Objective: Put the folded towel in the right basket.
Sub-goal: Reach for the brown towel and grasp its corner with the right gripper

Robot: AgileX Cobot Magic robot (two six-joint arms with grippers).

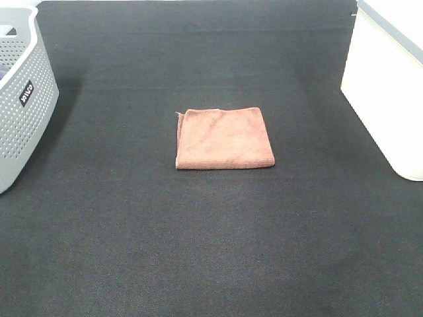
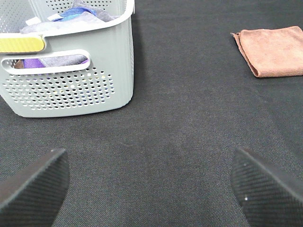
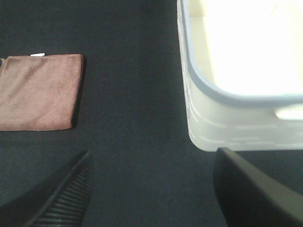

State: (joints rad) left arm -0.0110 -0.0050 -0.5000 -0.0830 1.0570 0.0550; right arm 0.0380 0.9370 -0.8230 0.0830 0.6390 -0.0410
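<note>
A black textured mat [image 1: 211,251] covers the work surface, and the folded brown towel [image 1: 223,139] lies flat near its middle. The white basket [image 1: 386,92] stands well apart from the towel on its right side, and its pale inside shows in the right wrist view. The grey perforated basket [image 1: 23,105] stands well apart from the towel on its left side and holds blue, purple and grey cloths [image 2: 71,16]. The towel touches neither basket. The left gripper [image 2: 149,189] hangs over bare mat in front of the towel and the grey basket, fingers spread wide, holding nothing. The right gripper [image 3: 151,194] hangs in front of the towel and the white basket, likewise spread and unladen.
</note>
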